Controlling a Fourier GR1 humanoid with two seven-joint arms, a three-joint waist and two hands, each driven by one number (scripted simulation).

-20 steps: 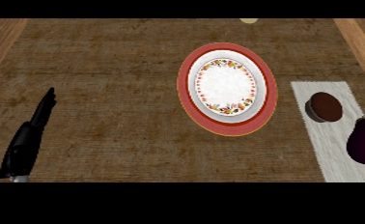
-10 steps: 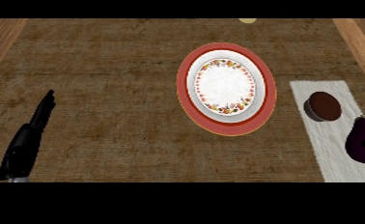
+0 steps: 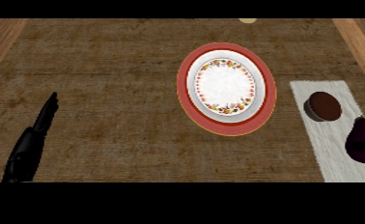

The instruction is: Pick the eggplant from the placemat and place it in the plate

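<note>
KITCHEN COUNTER, head view: the eggplant (image 3: pixel 357 141), a dark purple, glossy, rounded shape, lies on the pale grey placemat (image 3: pixel 329 136) at the view's right edge, w/ only its left part showing; the rest is cut off by the frame, so its full outline & stem can't be made out. Just beside it, up & to the left on the same mat, sits a small round dark-brown object (image 3: pixel 324 106) w/ a grey rim – a cup or bowl seen from above, hard to tell which. It is close to the eggplant; whether the two touch can't be told.

The plate (image 3: pixel 225 87), white w/ a red-&-yellow floral band, lies left of the mat, centred on a red round underplate (image 3: pixel 249 121) w/ a thin gold edge; the plate holds nothing. The underplate's right rim comes near the mat's left edge.

The left hand (image 3: pixel 34 138), black, comes in at the lower left, well apart from plate & mat, fingers straight & pointing up, holding nothing, resting on or over the brown wooden counter surface (image 3: pixel 107 73). The right hand doesn't show in this view.

A small pale-yellow object (image 3: pixel 247 20) is cut off at the top edge, past the plate; too little shows to say what it is. Lighter wood strips run along the far left (image 3: pixel 8 32) & far right corners
</note>
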